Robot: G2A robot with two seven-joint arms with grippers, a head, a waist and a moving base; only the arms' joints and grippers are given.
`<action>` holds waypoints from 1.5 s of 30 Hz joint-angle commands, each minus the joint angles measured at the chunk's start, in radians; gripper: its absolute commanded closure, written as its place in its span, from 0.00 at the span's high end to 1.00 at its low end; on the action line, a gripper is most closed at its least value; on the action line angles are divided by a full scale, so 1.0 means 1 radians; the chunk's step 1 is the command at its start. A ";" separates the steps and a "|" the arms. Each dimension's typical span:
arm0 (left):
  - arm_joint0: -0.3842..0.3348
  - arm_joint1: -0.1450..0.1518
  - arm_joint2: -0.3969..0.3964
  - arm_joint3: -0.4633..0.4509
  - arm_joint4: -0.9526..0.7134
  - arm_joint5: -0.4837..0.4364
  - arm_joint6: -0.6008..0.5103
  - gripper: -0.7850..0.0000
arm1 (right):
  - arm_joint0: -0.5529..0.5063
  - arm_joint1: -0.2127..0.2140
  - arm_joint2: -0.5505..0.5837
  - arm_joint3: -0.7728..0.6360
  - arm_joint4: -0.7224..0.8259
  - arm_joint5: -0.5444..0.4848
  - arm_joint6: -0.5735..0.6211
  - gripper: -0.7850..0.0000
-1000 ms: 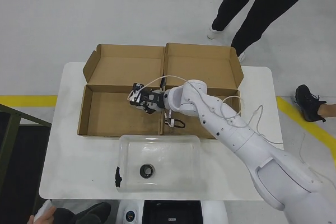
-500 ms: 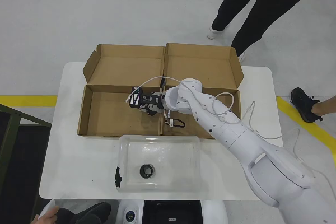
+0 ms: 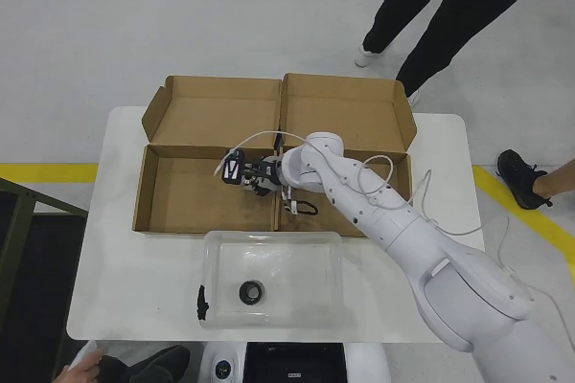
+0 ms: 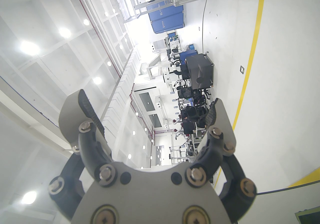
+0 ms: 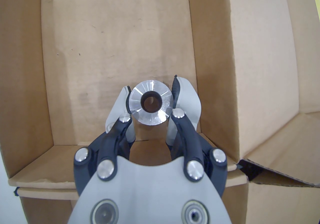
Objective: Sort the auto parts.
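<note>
My right gripper (image 5: 151, 96) is shut on a shiny metal bushing (image 5: 151, 102) with a round bore, held above the floor of the left cardboard box (image 5: 112, 34). From above, that gripper (image 3: 232, 169) hangs over the right end of the left box (image 3: 187, 196). A black ring part (image 3: 253, 291) lies in the clear plastic bin (image 3: 273, 244) at the table's front. A black cable loop hangs from my right arm over the right cardboard box (image 3: 364, 144). My left gripper (image 4: 150, 107) is open, holding nothing, and faces a factory hall.
Both boxes stand side by side with their lids folded back at the far side of the white table (image 3: 115, 287). A small black piece (image 3: 201, 304) hangs on the bin's left rim. People's legs and shoes stand on the floor beyond the table.
My right gripper has shifted slightly toward the far side over the left box, still holding the bushing. A shoe at the right has moved.
</note>
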State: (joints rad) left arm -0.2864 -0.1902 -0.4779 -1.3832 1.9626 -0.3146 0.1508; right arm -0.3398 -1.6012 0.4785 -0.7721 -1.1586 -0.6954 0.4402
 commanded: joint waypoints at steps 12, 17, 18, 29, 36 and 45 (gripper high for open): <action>0.000 0.000 0.000 0.000 0.000 0.000 0.000 1.00 | 0.010 -0.016 0.008 -0.016 -0.054 -0.004 -0.011 0.38; 0.000 0.000 0.000 0.000 0.000 0.000 0.000 1.00 | 0.010 -0.007 0.032 -0.074 -0.075 -0.006 -0.021 0.39; 0.000 0.000 0.000 0.000 0.000 0.000 0.000 1.00 | 0.005 -0.004 0.039 -0.089 -0.074 -0.011 -0.022 0.40; 0.000 0.000 0.000 0.000 0.000 0.000 0.000 1.00 | -0.123 0.060 0.154 -0.395 -0.069 -0.029 0.020 0.38; 0.000 0.000 0.000 0.000 0.000 0.000 0.000 1.00 | -0.296 0.117 0.246 -0.654 -0.072 -0.049 0.075 0.39; 0.000 0.000 0.000 0.000 0.000 0.000 0.000 1.00 | -0.522 0.179 0.330 -0.914 -0.108 -0.113 0.133 0.39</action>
State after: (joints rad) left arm -0.2864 -0.1902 -0.4779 -1.3832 1.9626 -0.3146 0.1508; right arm -0.8369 -1.4274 0.8034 -1.6593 -1.2622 -0.7999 0.5700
